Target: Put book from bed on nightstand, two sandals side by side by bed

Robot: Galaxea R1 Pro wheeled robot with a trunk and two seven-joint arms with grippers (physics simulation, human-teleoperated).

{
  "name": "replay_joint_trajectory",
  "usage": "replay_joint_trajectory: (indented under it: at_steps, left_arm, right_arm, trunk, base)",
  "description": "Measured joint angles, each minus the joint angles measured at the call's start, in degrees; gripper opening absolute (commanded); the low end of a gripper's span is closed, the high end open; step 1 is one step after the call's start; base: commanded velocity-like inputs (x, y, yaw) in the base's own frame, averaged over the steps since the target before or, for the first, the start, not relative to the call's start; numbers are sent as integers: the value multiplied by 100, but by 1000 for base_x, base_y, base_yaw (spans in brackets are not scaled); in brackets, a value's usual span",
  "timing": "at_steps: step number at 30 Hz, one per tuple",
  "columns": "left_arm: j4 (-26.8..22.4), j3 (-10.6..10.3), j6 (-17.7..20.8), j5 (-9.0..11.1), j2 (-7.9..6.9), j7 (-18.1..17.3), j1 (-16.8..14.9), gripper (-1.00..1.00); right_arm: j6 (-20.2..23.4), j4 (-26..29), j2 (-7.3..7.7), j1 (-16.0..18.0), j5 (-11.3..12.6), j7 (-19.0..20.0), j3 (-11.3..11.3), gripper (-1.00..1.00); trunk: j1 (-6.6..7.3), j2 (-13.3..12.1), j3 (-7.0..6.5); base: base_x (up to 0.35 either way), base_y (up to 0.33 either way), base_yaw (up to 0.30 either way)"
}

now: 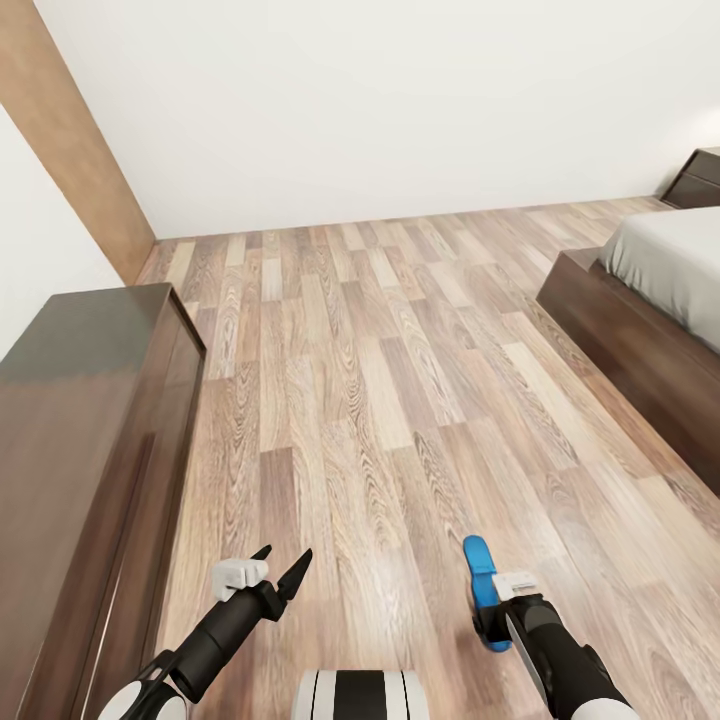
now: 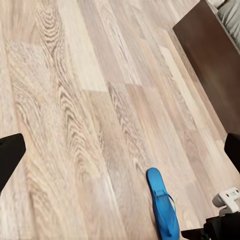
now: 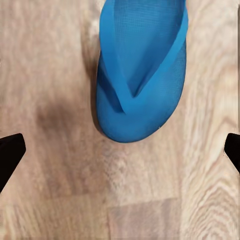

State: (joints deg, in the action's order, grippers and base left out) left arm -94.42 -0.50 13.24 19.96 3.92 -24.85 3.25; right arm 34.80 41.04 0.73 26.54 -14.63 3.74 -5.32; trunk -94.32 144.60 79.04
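The step in hand looks like picking up a blue sandal (image 3: 140, 75), which lies flat on the plank floor (image 1: 380, 380) beneath the right gripper (image 3: 120, 150) (jaws spread wide, empty). The left gripper (image 1: 285, 570) hangs open. Next: descend and close on the sandal, then carry it toward the bed (image 1: 660, 290).

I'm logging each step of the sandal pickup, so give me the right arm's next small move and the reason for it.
Probably lower the right gripper straight down over the sandal and close. Its fingers stand wide apart with nothing between them, and the sandal lies flat on the wood floor just ahead, away from the bed.
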Motion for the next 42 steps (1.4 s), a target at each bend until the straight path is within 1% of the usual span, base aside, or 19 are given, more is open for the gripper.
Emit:
replay_joint_trajectory:
  at_steps: [6,17,35,42]
  left_arm:
    - [0,0,1,0,1,0,0,100]
    - [0,-7,1,0,1,-7,0,100]
    - [0,-9,9,0,5,0,0,100]
    - [0,-9,10,0,3,0,0,100]
  right_arm:
    - [0,0,-2,0,0,0,4,100]
    - [1,0,-8,-1,0,0,8,100]
    - [-5,-8,-19,0,0,-2,26,100]
    - [-6,-8,-24,0,0,-3,26,100]
  trunk:
    - [2,0,0]
    - [1,0,0]
    - [-2,0,0]
    - [-20,9,155]
  base:
    - [275,0,0]
    - [154,0,0]
    - [16,0,0]
    - [0,0,0]
